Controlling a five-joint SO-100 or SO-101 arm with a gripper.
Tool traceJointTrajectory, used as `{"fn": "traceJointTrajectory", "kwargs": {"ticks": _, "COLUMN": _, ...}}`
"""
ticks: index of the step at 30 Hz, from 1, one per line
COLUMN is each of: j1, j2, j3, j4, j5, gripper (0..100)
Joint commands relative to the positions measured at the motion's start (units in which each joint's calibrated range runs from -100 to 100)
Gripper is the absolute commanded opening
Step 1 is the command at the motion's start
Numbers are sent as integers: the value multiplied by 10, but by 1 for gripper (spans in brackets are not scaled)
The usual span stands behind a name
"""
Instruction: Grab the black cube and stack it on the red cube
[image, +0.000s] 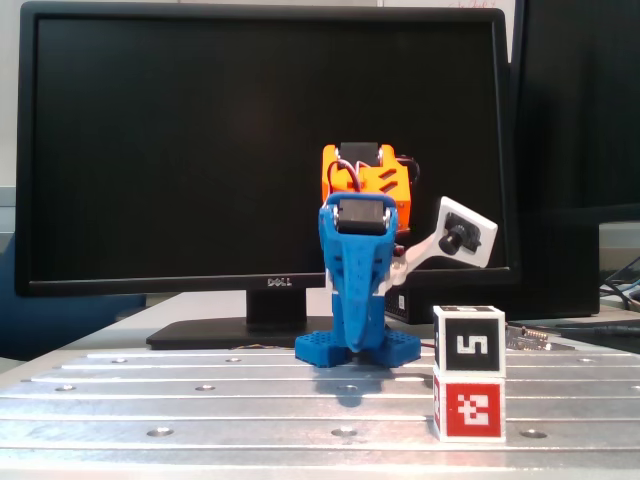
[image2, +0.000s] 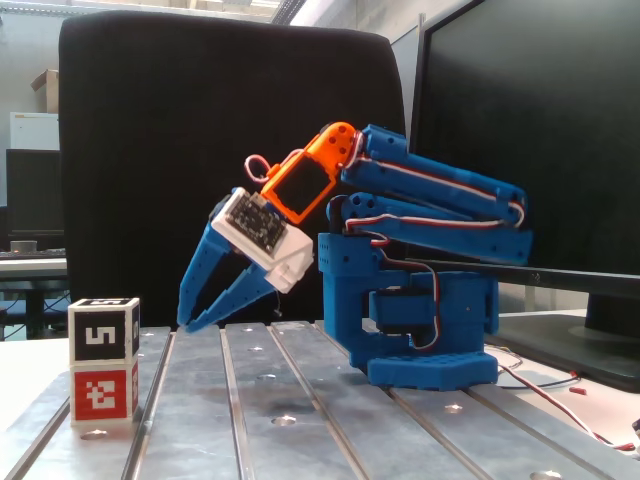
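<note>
The black cube (image: 468, 345) with its white "5" mark sits squarely on top of the red cube (image: 468, 411), at the front right of the metal table in a fixed view. In the other fixed view the black cube (image2: 103, 330) and the red cube (image2: 102, 392) form the same stack at far left. The blue gripper (image2: 192, 326) points down and left, a short way to the right of the stack and clear of it. Its fingertips nearly meet and hold nothing. Seen head-on, the gripper (image: 351, 345) hangs low in front of the arm's base.
The arm's blue base (image2: 420, 340) stands mid-table on the slotted metal plate (image2: 300, 420). A Dell monitor (image: 150, 150) fills the background behind the arm. A black chair back (image2: 150, 120) stands behind the gripper. Loose wires (image2: 560, 395) trail at the right.
</note>
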Motion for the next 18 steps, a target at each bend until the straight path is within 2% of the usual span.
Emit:
{"fn": "traceJointTrajectory", "kwargs": {"ticks": 1, "j1": 3, "j2": -14, "j3": 3, "j4": 5, "j5": -2, "gripper": 1}}
{"fn": "traceJointTrajectory", "kwargs": {"ticks": 13, "j1": 3, "j2": -5, "j3": 42, "j4": 9, "j5": -2, "gripper": 1}}
{"fn": "traceJointTrajectory", "kwargs": {"ticks": 18, "j1": 4, "j2": -6, "j3": 42, "j4": 24, "j5": -39, "gripper": 1}}
